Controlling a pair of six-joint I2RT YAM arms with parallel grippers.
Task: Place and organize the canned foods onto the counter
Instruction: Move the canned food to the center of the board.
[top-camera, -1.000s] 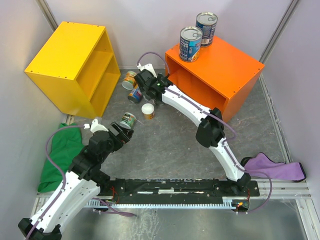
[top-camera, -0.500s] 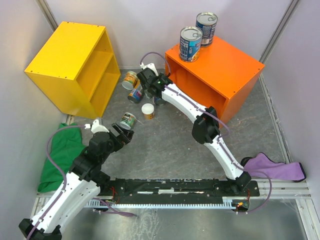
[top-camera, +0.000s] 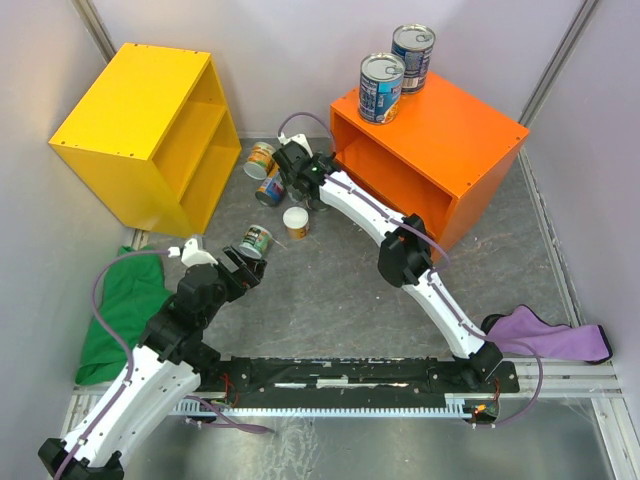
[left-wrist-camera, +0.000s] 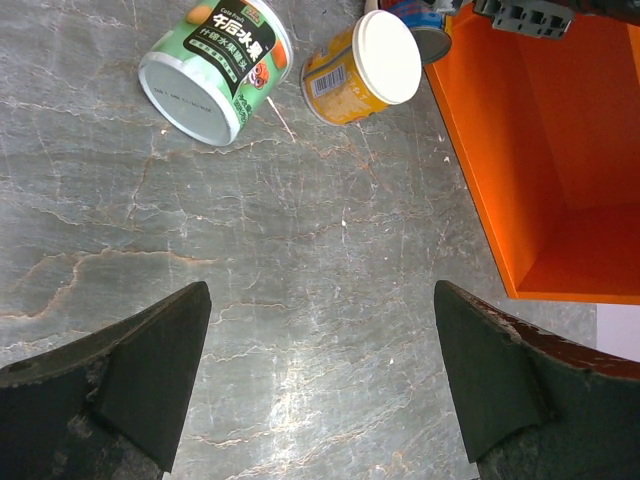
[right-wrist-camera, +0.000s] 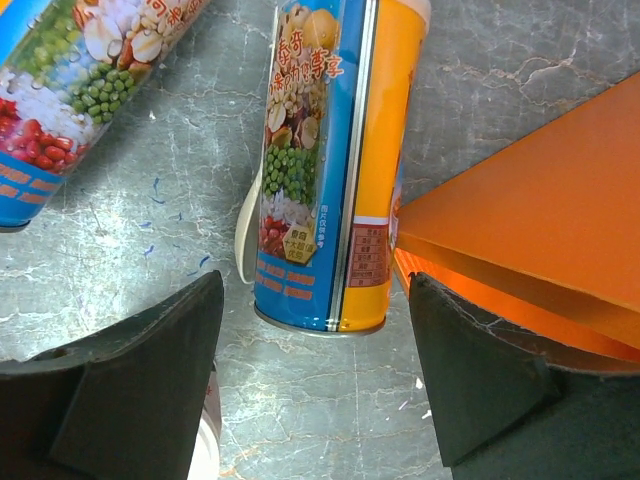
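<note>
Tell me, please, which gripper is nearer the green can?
Left. The left gripper sits just short of the green can; the right gripper is farther, by the orange counter.
</note>
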